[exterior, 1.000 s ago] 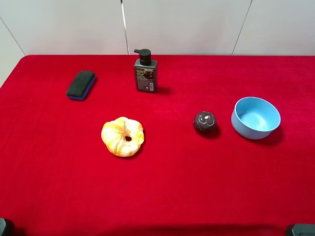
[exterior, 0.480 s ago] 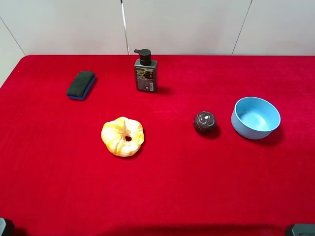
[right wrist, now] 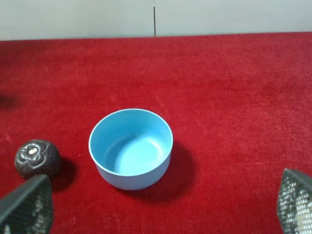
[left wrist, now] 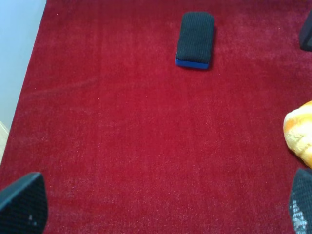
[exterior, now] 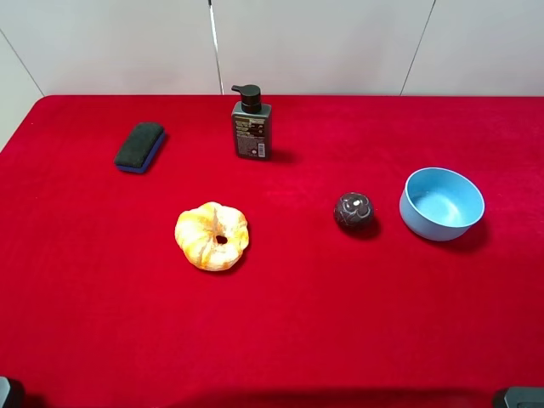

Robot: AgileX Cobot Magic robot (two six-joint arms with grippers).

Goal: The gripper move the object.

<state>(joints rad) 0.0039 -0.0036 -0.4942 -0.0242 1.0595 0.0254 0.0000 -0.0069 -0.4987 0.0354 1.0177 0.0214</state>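
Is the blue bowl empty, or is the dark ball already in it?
Empty. The blue bowl shows only bare interior; the dark ball sits on the red cloth beside it, apart.

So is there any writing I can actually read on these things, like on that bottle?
Pump bottle: it carries a label with pale print, too small and blurred to read.
Small dark ball: only a pale flower-like mark on top, no letters.
Eraser, orange pumpkin-shaped thing, blue bowl: no text visible.
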